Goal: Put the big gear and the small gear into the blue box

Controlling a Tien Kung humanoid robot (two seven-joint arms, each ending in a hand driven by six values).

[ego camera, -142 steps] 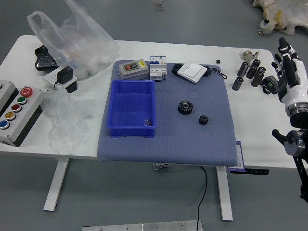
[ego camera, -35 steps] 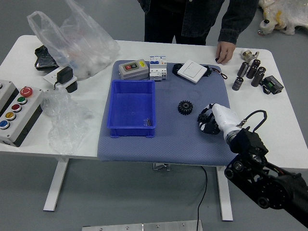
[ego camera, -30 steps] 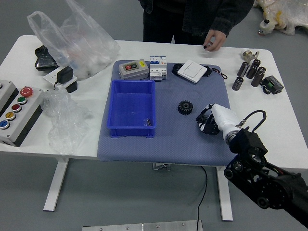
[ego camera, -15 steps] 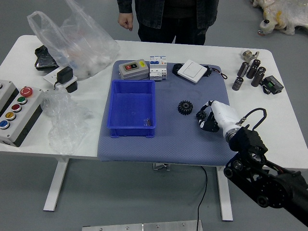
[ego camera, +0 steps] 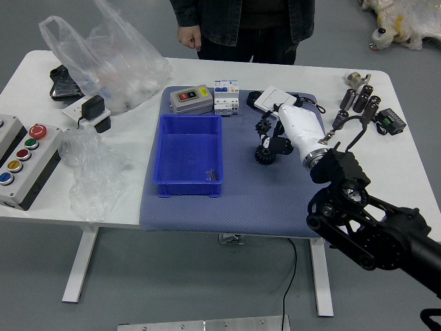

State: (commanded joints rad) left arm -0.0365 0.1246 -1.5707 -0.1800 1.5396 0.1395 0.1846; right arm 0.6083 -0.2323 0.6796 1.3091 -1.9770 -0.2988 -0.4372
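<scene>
Button box point(ego camera: 30, 160) at far left of the white table point(ego camera: 265, 73), cut off by the frame edge. To its right, crumpled clear plastic point(ego camera: 94, 178); behind that, a translucent bag point(ego camera: 114, 65).

Blue box point(ego camera: 189, 185) sits on the left part of the grey-blue mat point(ego camera: 227, 217), with small metal pieces point(ego camera: 212, 175) in its near right corner. Both gears are outside the box, to its right.

Person point(ego camera: 265, 21) stands at the far side; one hand point(ego camera: 189, 36) hangs just beyond the table's far edge, holding nothing visible.

Big gear point(ego camera: 264, 156) lies on the mat right of the box, partly covered by the robot's fingers. Small gear point(ego camera: 262, 127) is at the tips of the right hand point(ego camera: 295, 129), apparently pinched between curled fingers, raised above the mat and seen just beyond the big gear. Exact contact points cannot be told.

Right arm point(ego camera: 372, 231) enters from the lower right, slopes up and leftward over the near edge, and bends at the wrist. White back of the hand faces up; fingers point left and down.

Dark cylinders point(ego camera: 362, 99) stand at far right, beside a black-and-green piece point(ego camera: 390, 121).
</scene>
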